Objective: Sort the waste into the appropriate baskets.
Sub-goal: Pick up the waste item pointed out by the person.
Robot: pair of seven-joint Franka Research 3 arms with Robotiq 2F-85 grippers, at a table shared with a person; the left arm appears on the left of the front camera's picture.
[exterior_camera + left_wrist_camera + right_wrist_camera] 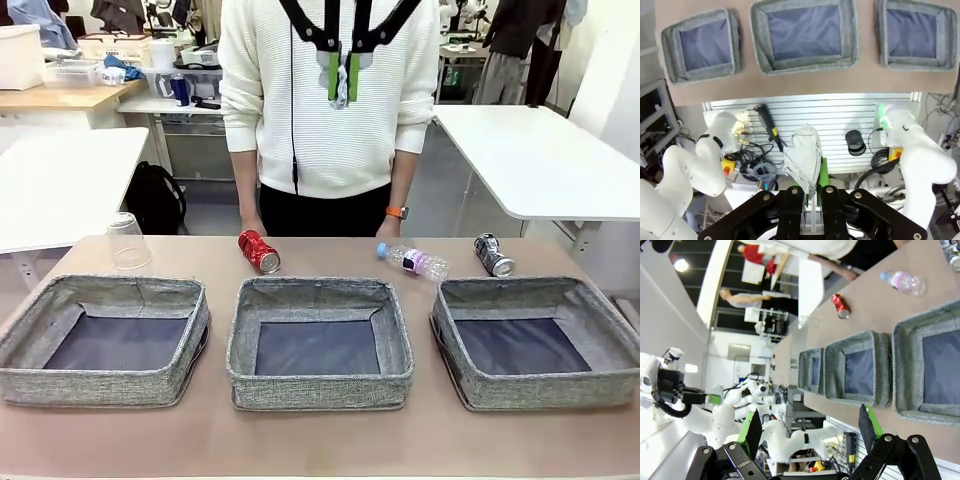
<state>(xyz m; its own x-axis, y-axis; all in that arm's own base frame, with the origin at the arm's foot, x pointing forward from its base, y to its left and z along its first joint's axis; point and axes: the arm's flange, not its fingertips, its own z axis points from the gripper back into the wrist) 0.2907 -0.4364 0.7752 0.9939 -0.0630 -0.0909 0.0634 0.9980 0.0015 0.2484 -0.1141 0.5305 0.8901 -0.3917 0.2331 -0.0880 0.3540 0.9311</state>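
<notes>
High above the table's middle, my left gripper [343,76] is shut on the white paper wad [343,92], which sticks out between the green pads [823,172] in the left wrist view as a crumpled lump [803,154]. Three grey baskets sit in a row below: left [100,386], middle [320,388] and right [545,392], all with bare dark bottoms. Behind them lie a red can [259,251], a blue-capped bottle [413,261] and a dark can [493,255]; a clear cup [127,241] stands upside down. My right gripper [810,426] is open, holding nothing.
A person in a white sweater [330,90] stands at the table's far edge, hands [388,229] resting near the red can and the bottle. A strip of bare table [320,440] runs in front of the baskets. White tables stand behind on both sides.
</notes>
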